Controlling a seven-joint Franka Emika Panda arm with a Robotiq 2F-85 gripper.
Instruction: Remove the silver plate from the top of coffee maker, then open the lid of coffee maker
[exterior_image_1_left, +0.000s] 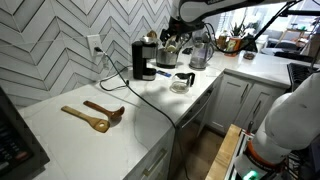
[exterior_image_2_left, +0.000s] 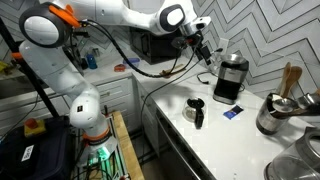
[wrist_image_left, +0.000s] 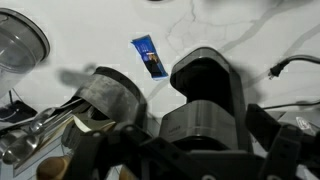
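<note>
Behind the coffee maker the tiled wall stood close. In front of it the white tabletop ran broad to its front edge, leaving room to move. The coffee maker was black and boxy, and the silver plate shone small and round on its top. The hand hung above and just to one side of the coffee maker. Its fingers looked apart in the blurred wrist view, gripping nothing. A glass carafe and a blue packet sat just in front of the coffee maker, a silver pot near it, and wooden spoons well apart.
</note>
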